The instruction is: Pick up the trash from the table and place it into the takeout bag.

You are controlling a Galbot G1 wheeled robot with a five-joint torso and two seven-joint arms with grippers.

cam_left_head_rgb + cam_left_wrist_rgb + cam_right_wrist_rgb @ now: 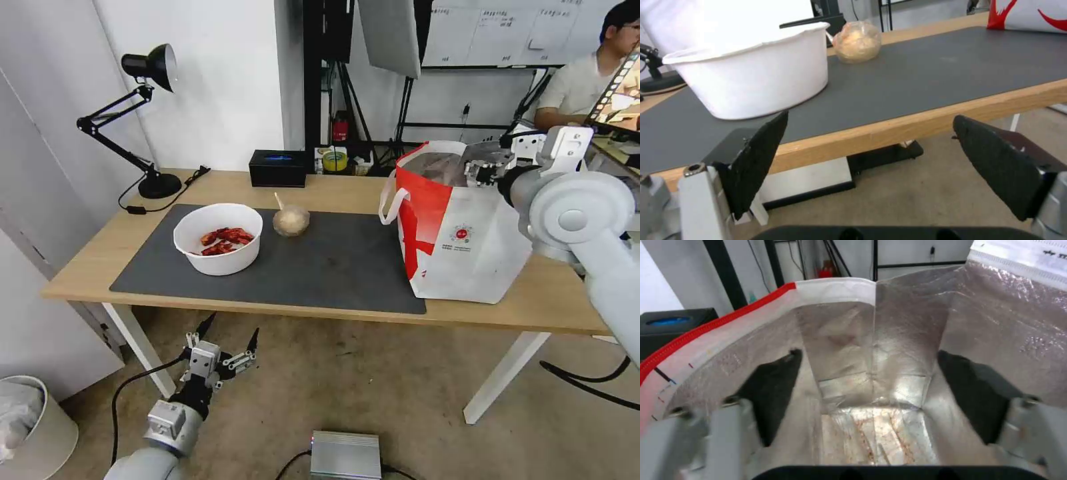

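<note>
Our right gripper [867, 386] hangs over the takeout bag [467, 247], jaws wide and empty. Our left gripper [230, 340] waits below the table [333, 190], jaws wide. We could tip the bowl [219, 238] and spill shells.

White bowl [218, 238], red shells [225, 240]; white-red bag [460, 233], silver lining [889, 350]; dark-grey mat [333, 267].

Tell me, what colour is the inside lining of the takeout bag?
Silver foil; the takeout bag lining shows best in the right wrist view.
</note>
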